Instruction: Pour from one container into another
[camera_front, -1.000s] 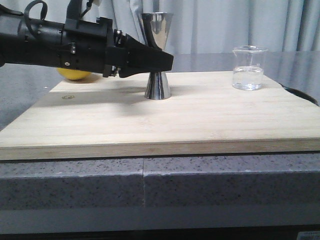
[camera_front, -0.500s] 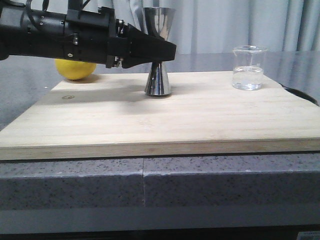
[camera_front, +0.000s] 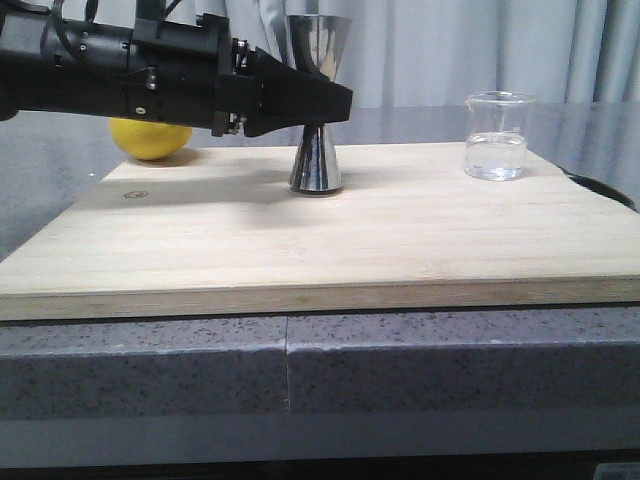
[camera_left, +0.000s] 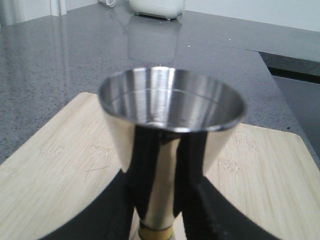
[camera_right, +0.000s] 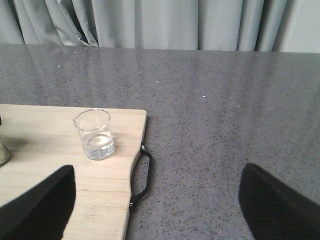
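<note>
Nothing shifted since half second back: left gripper (camera_front: 335, 103) fingers clamp jigger (camera_front: 317, 105) waist, frame centre. Beaker (camera_front: 497, 136) sits right on board (camera_front: 330, 240), untouched. Right gripper (camera_right: 155, 200) spread wide, empty; next: grab beaker.

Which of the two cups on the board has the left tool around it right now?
The shiny steel hourglass jigger: the left tool straddles its narrow waist. The small clear glass beaker stands alone at the wooden board's far right, untouched.
</note>
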